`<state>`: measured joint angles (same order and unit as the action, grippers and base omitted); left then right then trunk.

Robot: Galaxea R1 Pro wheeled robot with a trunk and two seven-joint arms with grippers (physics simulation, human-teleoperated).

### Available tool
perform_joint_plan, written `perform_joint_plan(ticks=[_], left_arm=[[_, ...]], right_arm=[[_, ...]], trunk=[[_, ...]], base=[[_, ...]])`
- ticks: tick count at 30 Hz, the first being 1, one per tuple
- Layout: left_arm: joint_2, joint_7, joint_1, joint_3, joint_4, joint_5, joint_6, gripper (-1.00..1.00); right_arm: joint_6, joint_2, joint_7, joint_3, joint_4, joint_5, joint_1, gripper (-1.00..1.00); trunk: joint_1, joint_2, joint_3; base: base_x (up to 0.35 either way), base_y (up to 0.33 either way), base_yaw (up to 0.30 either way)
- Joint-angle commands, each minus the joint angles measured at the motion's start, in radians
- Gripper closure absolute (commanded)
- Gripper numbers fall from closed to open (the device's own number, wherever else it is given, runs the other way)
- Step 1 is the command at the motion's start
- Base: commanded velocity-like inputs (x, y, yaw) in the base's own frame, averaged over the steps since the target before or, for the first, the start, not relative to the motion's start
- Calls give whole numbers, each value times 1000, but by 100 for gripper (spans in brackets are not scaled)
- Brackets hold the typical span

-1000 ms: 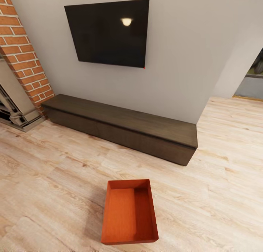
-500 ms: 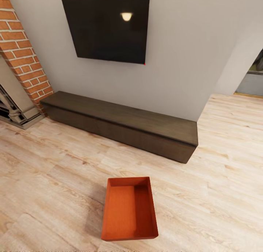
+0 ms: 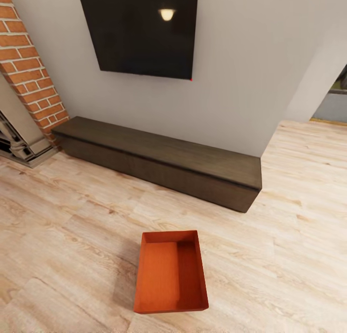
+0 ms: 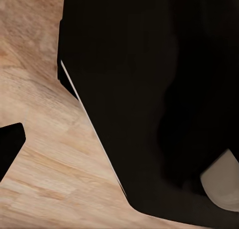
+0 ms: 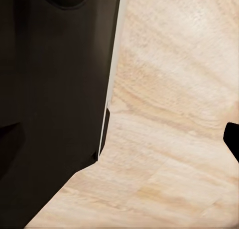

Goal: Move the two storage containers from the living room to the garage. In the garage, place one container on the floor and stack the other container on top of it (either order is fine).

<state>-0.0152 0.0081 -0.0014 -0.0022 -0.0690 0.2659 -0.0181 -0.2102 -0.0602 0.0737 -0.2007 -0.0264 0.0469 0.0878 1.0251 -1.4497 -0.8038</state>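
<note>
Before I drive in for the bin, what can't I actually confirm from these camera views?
- Second container: head view has one storage container on the wood floor.
- Gripper states: wrist views blocked by the robot's dark body.
- Fireplace: cut by the edge.
- Beyond the doorway: too small.

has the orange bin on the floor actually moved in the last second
No. The storage container keeps its place on the same wood floor planks, in front of the dark bench; the whole head view shifted together, so the camera moved.
</note>
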Motion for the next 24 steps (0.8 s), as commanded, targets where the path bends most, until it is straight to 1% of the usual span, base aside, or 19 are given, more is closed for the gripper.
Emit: perform_joint_plan(ticks=[1, 24], left_arm=[[0, 1, 0, -1, 0, 5, -2, -100], [0, 1, 0, -1, 0, 5, -2, -100]], right_arm=[[-5, 0, 3, -8, -3, 5, 1, -100], [-11, -1, 1, -7, -3, 3, 1, -100]], trunk=[[0, 0, -2], [0, 0, -40]], base=[[0, 0, 0], [0, 0, 0]])
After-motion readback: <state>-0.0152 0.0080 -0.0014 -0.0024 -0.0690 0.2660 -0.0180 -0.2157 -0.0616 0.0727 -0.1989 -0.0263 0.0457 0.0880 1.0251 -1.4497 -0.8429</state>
